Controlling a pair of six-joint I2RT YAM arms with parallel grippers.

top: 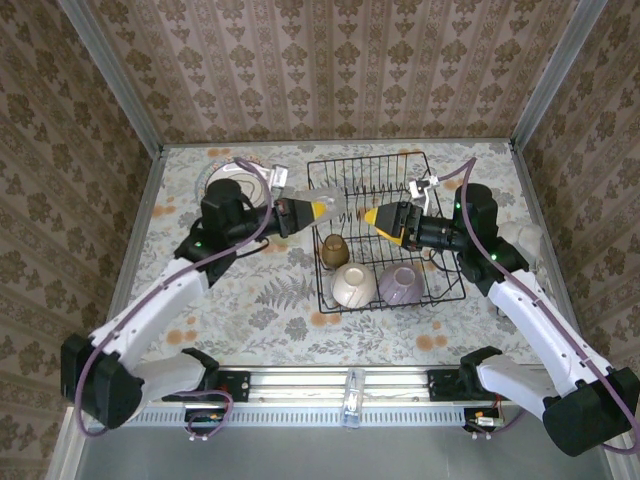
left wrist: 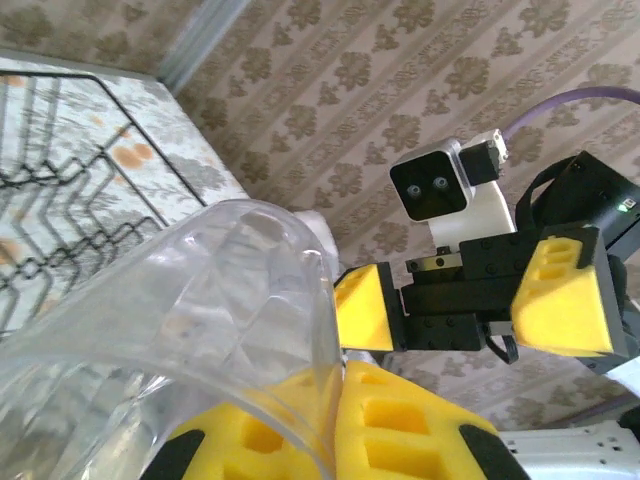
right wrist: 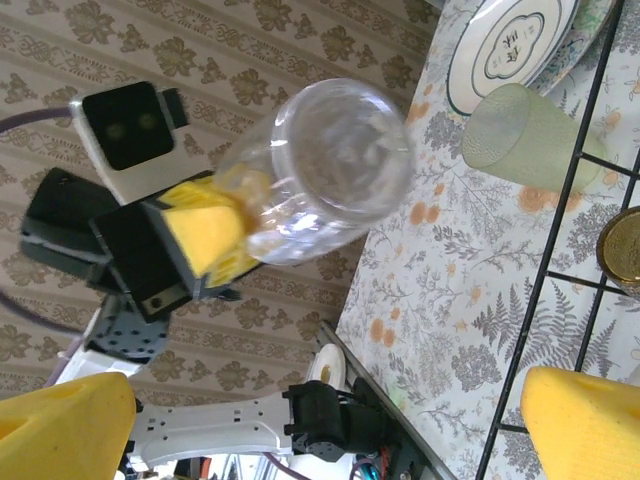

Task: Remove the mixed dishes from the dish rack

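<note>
You have two bowls, one cream bowl (top: 352, 285) and one lilac bowl (top: 402, 285), side by side at the six o'clock end of the single dish rack (top: 400, 165). Count three drinking vessels: one amber-brown cup (top: 335, 247) in the rack, one clear glass (right wrist: 330, 170), and one pale-green cup (right wrist: 525, 137) on the counter (top: 250, 310) toward ten o'clock. The plates (right wrist: 510, 50) beside it are stacked, so you cannot tell their number.
</note>
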